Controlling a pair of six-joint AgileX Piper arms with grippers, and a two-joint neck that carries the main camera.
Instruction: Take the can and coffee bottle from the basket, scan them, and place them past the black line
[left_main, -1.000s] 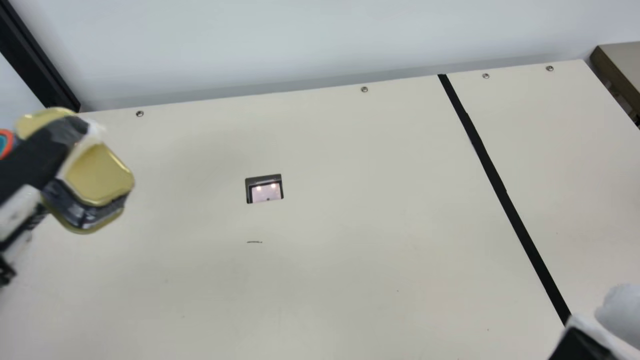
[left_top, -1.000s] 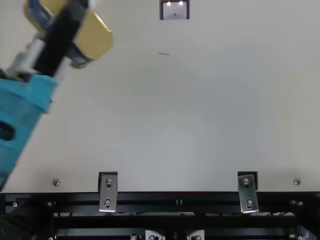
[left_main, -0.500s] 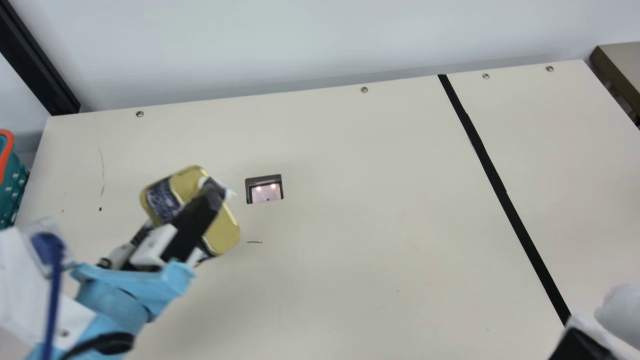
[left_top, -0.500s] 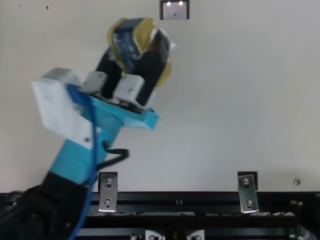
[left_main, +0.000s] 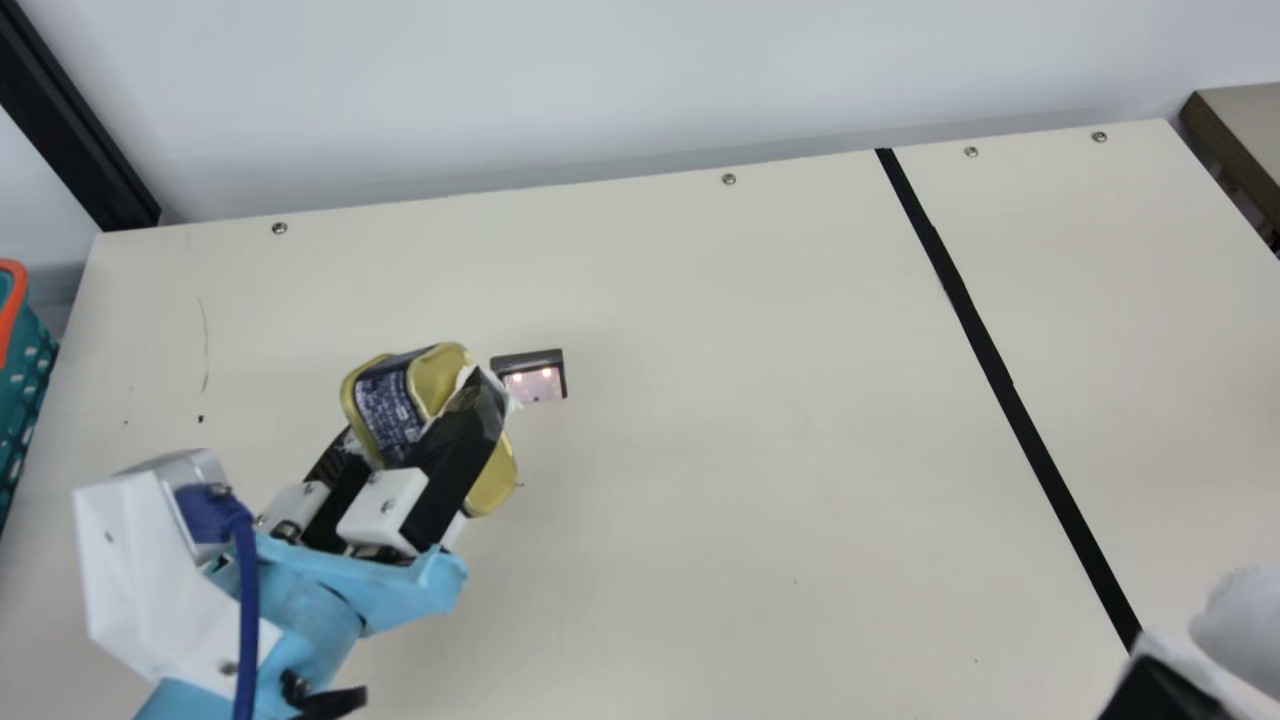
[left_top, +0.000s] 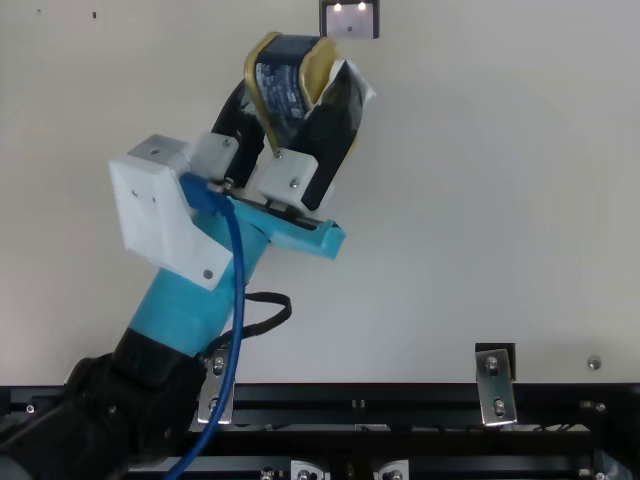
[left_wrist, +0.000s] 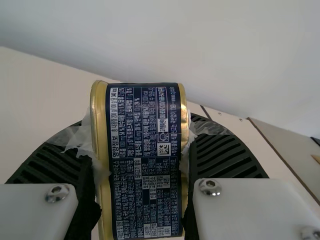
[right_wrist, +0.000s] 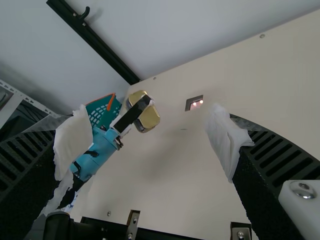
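Note:
In the main view my left gripper (left_main: 425, 425) is shut on the gold-and-navy can (left_main: 388, 408), held above the table just left of the scanner (left_main: 533, 378). The top view has the can (left_top: 282, 80) between the fingers of my left gripper (left_top: 295, 110). In the left wrist view, the can's printed label (left_wrist: 145, 160) faces the camera, with the left gripper (left_wrist: 140, 155) pressing both gold ends. My right gripper (left_main: 1180, 680) is at the main view's lower right corner; the right wrist view has the right gripper (right_wrist: 145, 145) open with nothing between its wrapped fingertips.
The black line (left_main: 985, 355) crosses the table's right part. A teal basket (left_main: 25, 385) with an orange rim stands off the table's left edge. A dark post (left_main: 75, 120) rises at the back left, and metal brackets (left_top: 495, 385) line the front rail.
My left gripper has swung rightward from the basket side with the can in it and turned, coming close to the scanner. The right gripper has not moved.

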